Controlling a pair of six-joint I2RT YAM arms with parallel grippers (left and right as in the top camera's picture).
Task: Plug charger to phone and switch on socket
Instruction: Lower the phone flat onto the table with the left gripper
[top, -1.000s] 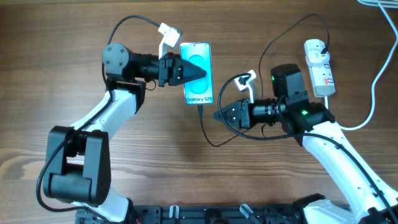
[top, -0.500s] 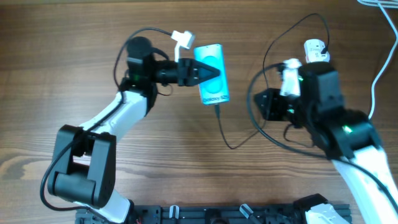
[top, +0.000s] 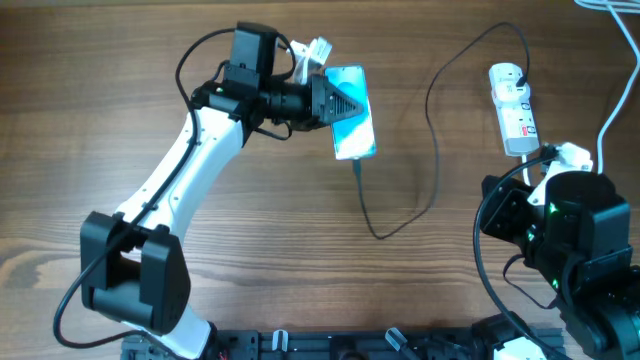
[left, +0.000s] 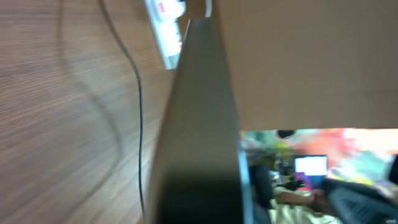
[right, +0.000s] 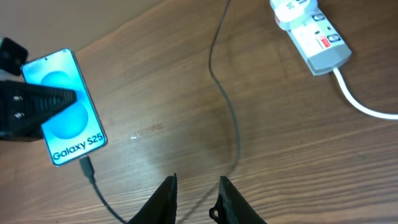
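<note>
- The phone (top: 355, 138) is held tight by the left gripper (top: 338, 100) at the top middle.
- The socket (top: 512, 108) is seen at the upper right, its long side up-and-down.
- The right gripper (right: 198, 182), nearer it, is kept narrow and empty.

Light: bright, even and soft across the wooden surface (top: 250, 270).
Shadows: faint, thin line beside the cable (top: 436, 150).
Glare: white patch on the phone's lower screen; phone (top: 355, 135) screen glows teal.
Blur: left wrist view smeared, unfocused throughout.
Sharpness: overhead and right wrist views crisp.
</note>
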